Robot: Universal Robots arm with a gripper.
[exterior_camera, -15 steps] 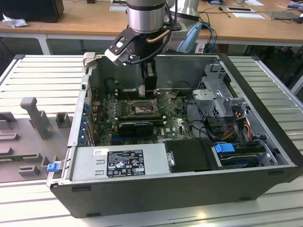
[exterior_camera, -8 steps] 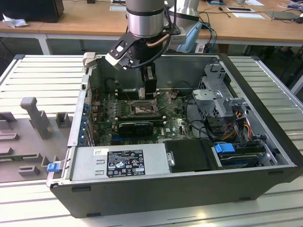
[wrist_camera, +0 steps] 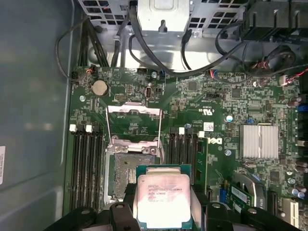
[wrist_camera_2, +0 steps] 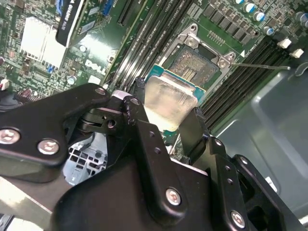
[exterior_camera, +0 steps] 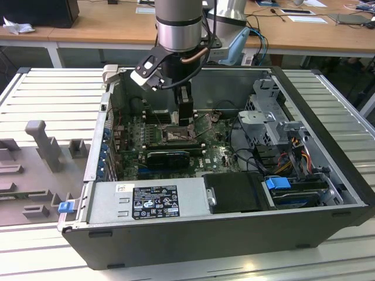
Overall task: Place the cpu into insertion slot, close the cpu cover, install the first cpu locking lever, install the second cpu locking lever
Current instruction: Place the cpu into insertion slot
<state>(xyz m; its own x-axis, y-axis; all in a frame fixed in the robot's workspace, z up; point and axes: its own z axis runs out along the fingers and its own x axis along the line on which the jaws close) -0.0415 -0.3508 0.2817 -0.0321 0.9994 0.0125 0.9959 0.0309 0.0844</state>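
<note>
Cpu [wrist_camera: 163,202], silver top up, is pinched by its edges between the black jaws, held just over the bare insertion slot [wrist_camera: 126,173] on the green motherboard [wrist_camera: 216,106] inside the computer case [exterior_camera: 234,234]. The cpu cover [wrist_camera: 133,109] is swung open beside the slot.

Probably a robotics lab or workshop — an opened computer case [exterior_camera: 234,240] standing on a slatted metal table [exterior_camera: 53,88], wooden tables [exterior_camera: 105,32] with cables and papers behind.
</note>
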